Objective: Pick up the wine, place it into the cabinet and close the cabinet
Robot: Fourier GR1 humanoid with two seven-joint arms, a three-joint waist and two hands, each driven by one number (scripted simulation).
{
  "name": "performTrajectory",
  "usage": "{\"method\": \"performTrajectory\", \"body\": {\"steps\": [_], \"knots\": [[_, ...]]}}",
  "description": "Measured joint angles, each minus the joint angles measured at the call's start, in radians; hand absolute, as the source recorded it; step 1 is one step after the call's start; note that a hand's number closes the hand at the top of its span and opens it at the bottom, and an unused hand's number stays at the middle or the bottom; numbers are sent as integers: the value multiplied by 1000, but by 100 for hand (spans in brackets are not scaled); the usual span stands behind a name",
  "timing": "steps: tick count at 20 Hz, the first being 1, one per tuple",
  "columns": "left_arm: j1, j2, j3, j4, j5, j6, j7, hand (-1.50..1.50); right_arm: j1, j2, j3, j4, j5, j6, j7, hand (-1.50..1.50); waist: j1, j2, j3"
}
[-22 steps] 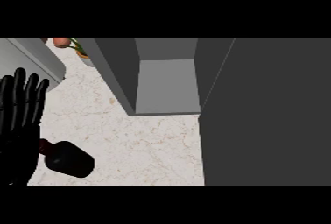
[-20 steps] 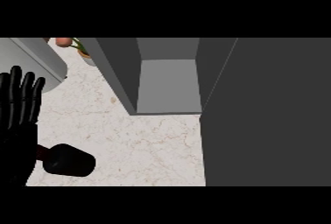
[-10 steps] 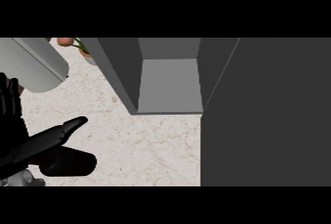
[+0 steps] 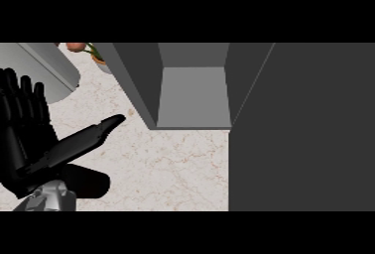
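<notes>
Reaching in from the lower left edge, one black hand (image 4: 29,129) stands with its fingers spread and straight, pointing up the view, and its thumb (image 4: 92,135) stretched out toward the cabinet. By its place at the left it reads as the robot's left hand, though with only one hand showing that is a judgement. The right hand is nowhere in the view.

Half a second ago the fingers were mostly out of sight at the left edge; now the whole hand has come further into view and risen above the wine bottle (image 4: 84,181). A second ago the bottle lay with its body exposed and its neck end hidden by the hand on the pale marble desk (image 4: 176,163); now the palm and thumb cover much of it, and only its dark rounded body shows just under the wrist. The bottle itself has not moved from the desk near the lower left corner. The hand is not closed on it, so the pick-up looks not yet made.

Further up at the left stand a grey rounded object (image 4: 44,64) and a small potted plant (image 4: 92,52). To the right the cabinet (image 4: 192,94) stands open, its grey inside bare, with its dark door (image 4: 307,129) filling the right side. The bottle is well apart from that opening, so lifting, placing and closing all remain.
</notes>
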State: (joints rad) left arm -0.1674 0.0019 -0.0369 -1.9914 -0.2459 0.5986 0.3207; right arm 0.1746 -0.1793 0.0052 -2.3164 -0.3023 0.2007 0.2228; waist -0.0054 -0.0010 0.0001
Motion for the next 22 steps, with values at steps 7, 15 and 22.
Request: {"method": "performTrajectory", "body": {"steps": [7, 15, 22], "knots": [[-19, 2, -39, -24, -55, 33, 68, -150, -10, 10, -20, -48, -13, 12, 69, -150, 2, 0, 0], [4, -1, -114, -22, -123, 103, 87, -150, -38, 29, -38, -50, -13, 20, 116, -150, 3, 0, 0], [52, 0, -125, -60, -161, 117, 126, -150, -57, 46, -35, -54, -11, 15, 147, -150, 4, 0, 0]]}}
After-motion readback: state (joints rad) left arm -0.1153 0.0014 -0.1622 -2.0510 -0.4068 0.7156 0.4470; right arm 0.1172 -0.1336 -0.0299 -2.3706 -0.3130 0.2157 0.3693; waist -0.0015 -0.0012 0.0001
